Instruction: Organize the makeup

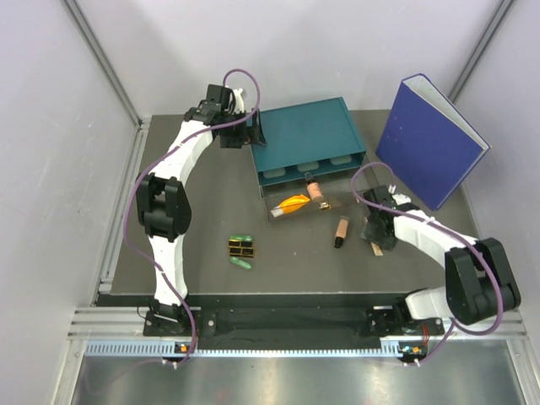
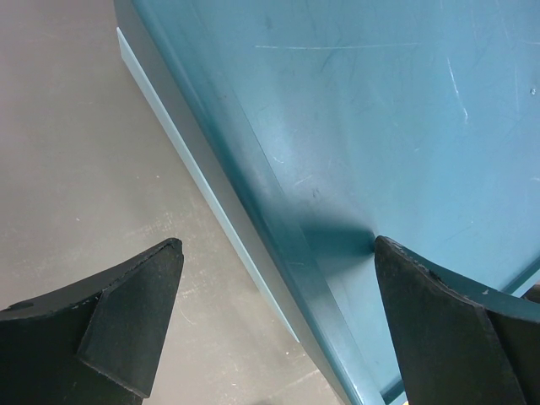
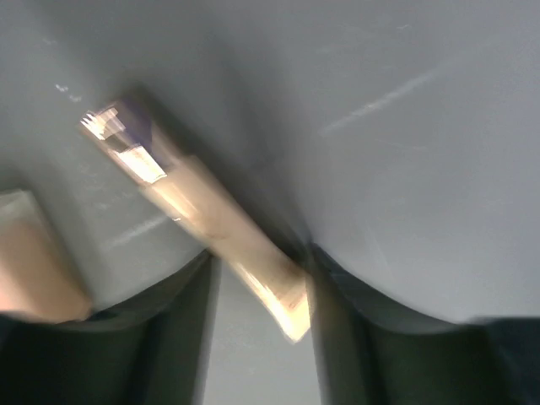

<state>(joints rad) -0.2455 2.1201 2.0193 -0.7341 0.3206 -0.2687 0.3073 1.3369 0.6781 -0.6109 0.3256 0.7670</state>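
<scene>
the left claw (image 2: pixel 274 249) stands wide open over the left edge of the teal plastic drawer box (image 2: pixel 380 126), one finger above the grey worktop (image 2: pixel 67 169) and the other above the box's top, gripping nothing. from above, this claw (image 1: pixel 253 135) sits at the box's (image 1: pixel 308 139) far left corner.

the right claw (image 1: pixel 377 234) is low over the worktop (image 1: pixel 295 278), right of centre, at a slim tan makeup stick (image 1: pixel 376 248). its wrist view is blurred, but the stick (image 3: pixel 211 211) runs slantwise between the two fingers of the claw (image 3: pixel 261 278), with bare worktop showing between it and one finger, so the claw is part open and not clamped.

a bright orange tube (image 1: pixel 294 205) lies in a clear drawer pulled out of the box's front. a second tan stick with a dark tip (image 1: pixel 340 232) lies on the worktop near the right claw. black-and-gold small cases (image 1: pixel 242 248) sit left of centre between two green capsule-shaped pieces (image 1: pixel 243 235). a big blue binder (image 1: pixel 430 139) stands at the far right.
</scene>
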